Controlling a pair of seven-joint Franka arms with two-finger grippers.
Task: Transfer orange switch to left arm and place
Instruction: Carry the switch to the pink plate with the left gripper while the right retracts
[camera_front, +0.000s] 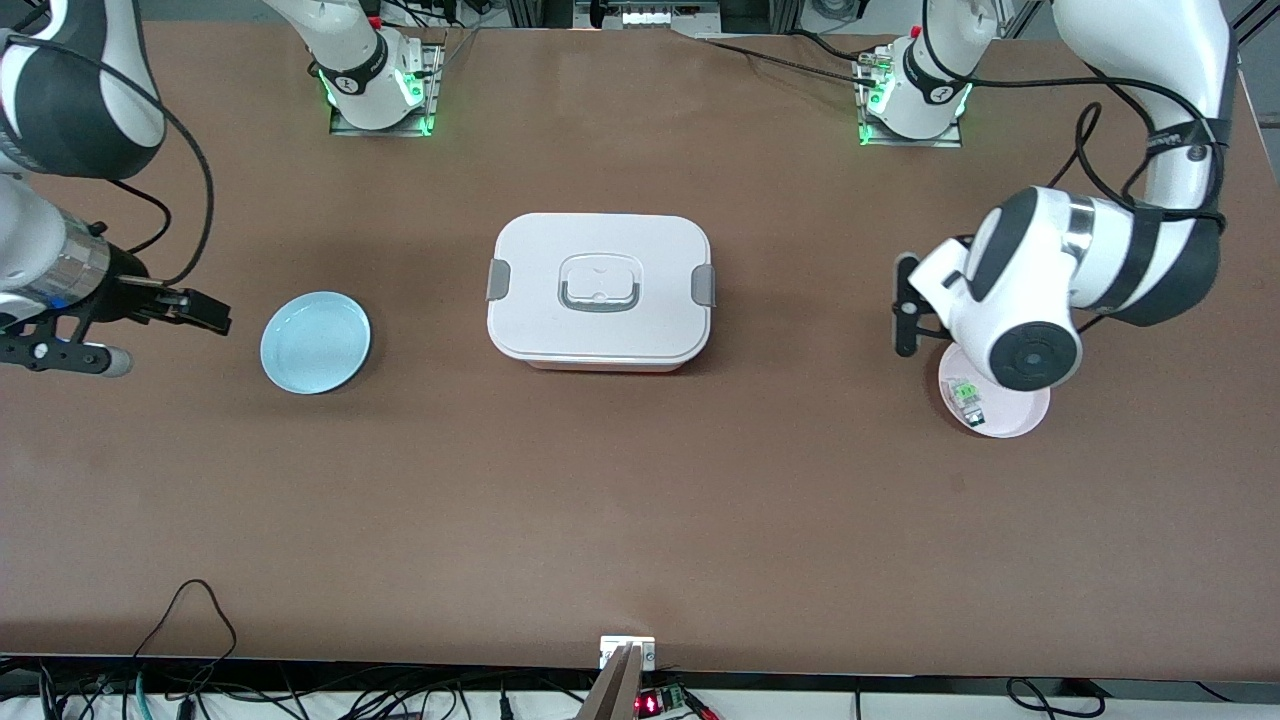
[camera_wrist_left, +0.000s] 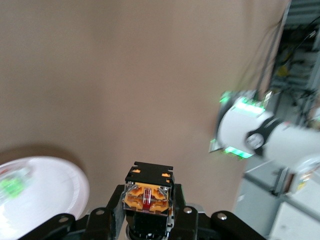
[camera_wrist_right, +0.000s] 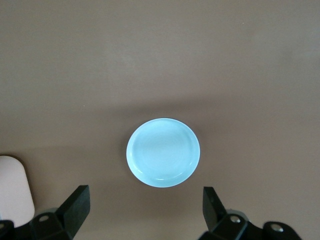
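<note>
The orange switch (camera_wrist_left: 148, 186), black with an orange, clear-faced end, sits between the jaws of my left gripper (camera_wrist_left: 148, 202), which is shut on it. In the front view the left gripper (camera_front: 906, 305) hangs over the table at the edge of the pink plate (camera_front: 1010, 420), and the left wrist hides the switch. The white lidded box (camera_front: 598, 290) stands mid-table between the arms. My right gripper (camera_front: 205, 312) hovers open and empty over the table beside the light blue plate (camera_front: 315, 342). In the right wrist view its fingers (camera_wrist_right: 75, 206) stand wide apart below that plate (camera_wrist_right: 163, 152).
A small green-and-clear component (camera_front: 966, 394) lies on the pink plate (camera_wrist_left: 45, 192). A corner of the box (camera_wrist_right: 12, 190) shows in the right wrist view. Both arm bases (camera_front: 375, 85) stand along the table edge farthest from the front camera. Cables hang at the nearest edge.
</note>
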